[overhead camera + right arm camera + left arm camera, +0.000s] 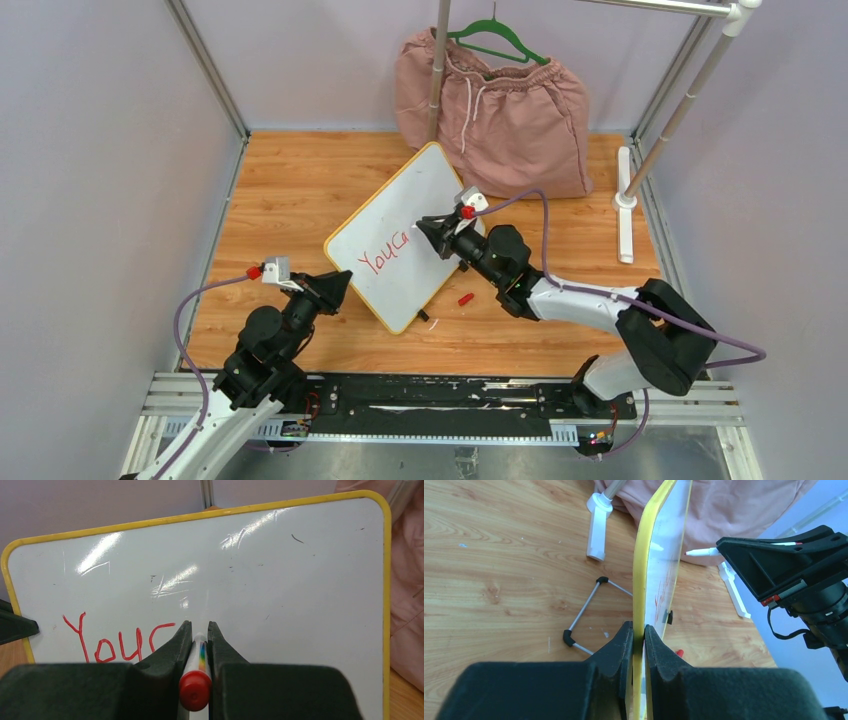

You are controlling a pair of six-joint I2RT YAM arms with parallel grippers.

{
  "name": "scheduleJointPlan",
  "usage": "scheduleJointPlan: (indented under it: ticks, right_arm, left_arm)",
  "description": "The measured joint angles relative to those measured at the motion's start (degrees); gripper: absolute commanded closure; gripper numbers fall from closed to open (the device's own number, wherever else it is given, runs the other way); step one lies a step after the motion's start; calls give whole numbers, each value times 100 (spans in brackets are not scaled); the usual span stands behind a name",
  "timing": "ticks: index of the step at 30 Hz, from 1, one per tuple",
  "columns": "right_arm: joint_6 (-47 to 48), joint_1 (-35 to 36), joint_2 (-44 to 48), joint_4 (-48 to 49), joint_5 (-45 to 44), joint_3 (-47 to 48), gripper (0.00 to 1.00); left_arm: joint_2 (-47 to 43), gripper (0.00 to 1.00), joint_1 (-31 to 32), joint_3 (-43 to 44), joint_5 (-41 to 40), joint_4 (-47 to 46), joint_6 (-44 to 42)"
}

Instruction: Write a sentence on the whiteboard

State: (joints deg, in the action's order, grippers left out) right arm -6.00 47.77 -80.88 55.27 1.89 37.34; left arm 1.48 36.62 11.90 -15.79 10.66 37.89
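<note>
The whiteboard (405, 235), white with a yellow rim, stands tilted on the wooden table. Red lettering (385, 255) on it reads "YouCa"; it also shows in the right wrist view (120, 641). My left gripper (340, 288) is shut on the board's yellow rim (640, 605) at its lower left edge. My right gripper (428, 228) is shut on a white marker with a red end (195, 689), its tip at the board's face just right of the last letter. The marker's tip also shows in the left wrist view (700, 552).
A red marker cap (465, 298) lies on the table right of the board. Pink shorts (500, 110) hang on a green hanger (497, 38) behind the board. A white rack foot (625, 205) stands at the back right. The board's wire stand (586, 612) lies behind it.
</note>
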Motion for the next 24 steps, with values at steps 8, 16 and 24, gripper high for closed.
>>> scheduleJointPlan:
  ticks: [8, 16, 24]
  right_arm:
    - [-26, -4, -153, 0, 74, 70, 100]
    - [-68, -7, -293, 7, 120, 76, 100]
    - [-157, -17, -332, 46, 155, 74, 100]
  left_arm:
    - [0, 100, 0, 0, 0, 0, -2]
    - [0, 100, 0, 0, 0, 0, -2]
    - [0, 100, 0, 0, -4, 0, -2]
